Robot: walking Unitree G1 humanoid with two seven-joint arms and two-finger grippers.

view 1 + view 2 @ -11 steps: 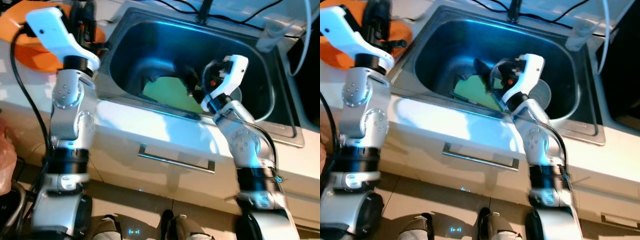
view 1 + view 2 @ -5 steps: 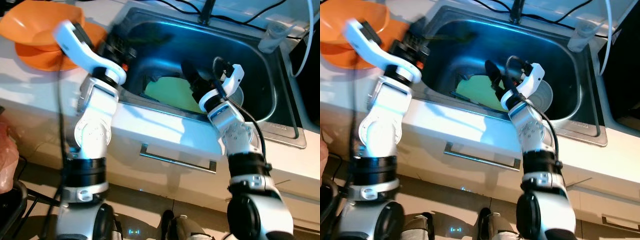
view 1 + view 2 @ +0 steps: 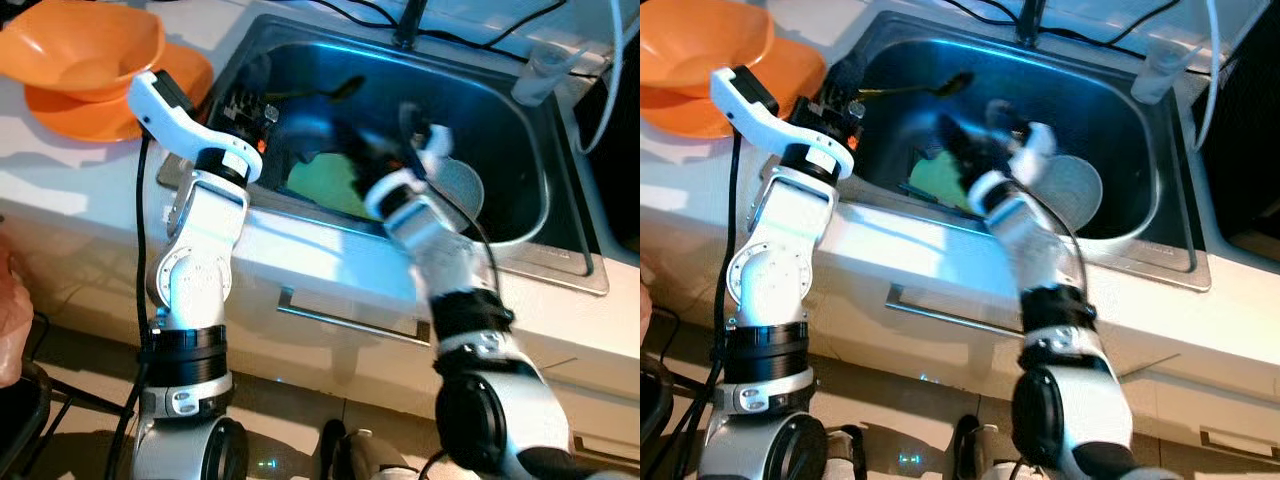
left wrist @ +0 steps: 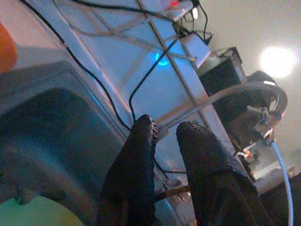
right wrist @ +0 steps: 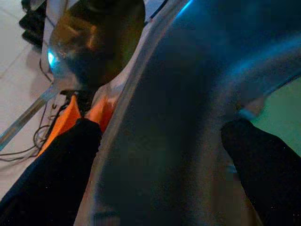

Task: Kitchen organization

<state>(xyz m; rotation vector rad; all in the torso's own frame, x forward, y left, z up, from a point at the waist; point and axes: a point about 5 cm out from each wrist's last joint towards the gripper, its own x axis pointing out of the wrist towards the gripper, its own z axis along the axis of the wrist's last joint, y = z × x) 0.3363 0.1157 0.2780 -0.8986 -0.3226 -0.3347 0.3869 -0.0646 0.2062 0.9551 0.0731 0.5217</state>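
Observation:
A long-handled spoon (image 3: 958,80) juts out over the steel sink (image 3: 520,130) from my left gripper (image 3: 840,100), which sits at the sink's left rim. In the left wrist view, that gripper (image 4: 164,127) has its fingers nearly together on the thin handle. My right gripper (image 3: 962,150) reaches down into the sink above a green board (image 3: 322,182) and is blurred by motion. In the right wrist view, its fingers (image 5: 56,169) stand wide apart with nothing between them. The spoon's bowl (image 5: 96,28) shows beyond them.
Stacked orange bowls (image 3: 90,50) stand on the counter left of the sink. A round grey lid (image 3: 458,185) lies in the basin's right half. A clear cup (image 3: 545,65) and the faucet base (image 3: 408,25) are at the back rim, with cables behind. A drawer handle (image 3: 345,320) is below.
My left arm has swung from the orange bowls to the sink rim, carrying the spoon over the basin. My right arm has moved left inside the sink and is now blurred.

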